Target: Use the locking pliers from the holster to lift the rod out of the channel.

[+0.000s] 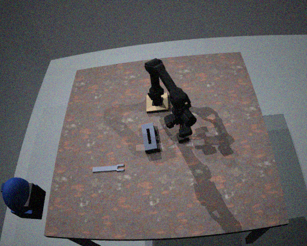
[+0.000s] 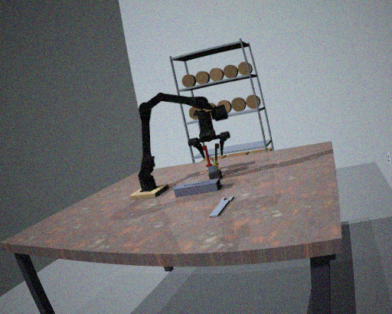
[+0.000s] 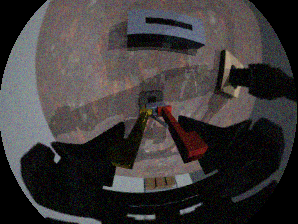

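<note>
The locking pliers (image 2: 207,155) (image 3: 181,131) stand upright in the dark holster (image 1: 184,140) (image 2: 215,174), with one red and one yellow handle spread apart. Their jaws are hidden in the holster. My gripper (image 2: 213,155) (image 3: 152,121) points down above the holster. It is open, with one finger outside each handle and a gap to both in the wrist view. The grey-blue channel block (image 1: 152,145) (image 2: 197,188) (image 3: 165,35) lies beside the holster, its dark narrow slot on top. The rod cannot be made out inside the slot.
A flat grey fork-ended bar (image 1: 105,169) (image 2: 218,209) lies on the table (image 1: 169,192) (image 2: 140,230) in front of the block. The arm's base plate (image 1: 157,108) (image 2: 140,195) (image 3: 228,87) is behind the block. A shelf rack with round wooden discs stands beyond the table.
</note>
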You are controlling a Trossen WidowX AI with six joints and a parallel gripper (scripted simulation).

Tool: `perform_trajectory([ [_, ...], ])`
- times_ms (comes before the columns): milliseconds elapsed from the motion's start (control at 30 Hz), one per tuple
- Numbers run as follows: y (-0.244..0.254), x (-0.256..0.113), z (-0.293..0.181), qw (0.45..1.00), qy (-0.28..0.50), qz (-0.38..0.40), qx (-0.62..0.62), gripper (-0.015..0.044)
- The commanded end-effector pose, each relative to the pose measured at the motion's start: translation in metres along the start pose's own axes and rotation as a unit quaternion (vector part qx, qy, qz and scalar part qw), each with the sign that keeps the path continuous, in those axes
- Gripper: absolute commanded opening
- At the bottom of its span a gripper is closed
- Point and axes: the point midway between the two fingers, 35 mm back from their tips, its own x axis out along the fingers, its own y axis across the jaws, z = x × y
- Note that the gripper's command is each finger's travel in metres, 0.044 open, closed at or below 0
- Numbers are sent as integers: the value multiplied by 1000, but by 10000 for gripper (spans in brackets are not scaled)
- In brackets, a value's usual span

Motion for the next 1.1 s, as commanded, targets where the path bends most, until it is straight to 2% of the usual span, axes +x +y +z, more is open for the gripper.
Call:
perform_trajectory([
  [0,0,0,0,1000,0,0,1,379],
  [1000,0,0,0,1000,0,0,1,340],
  [1067,0,0,0,1000,0,0,1,325],
])
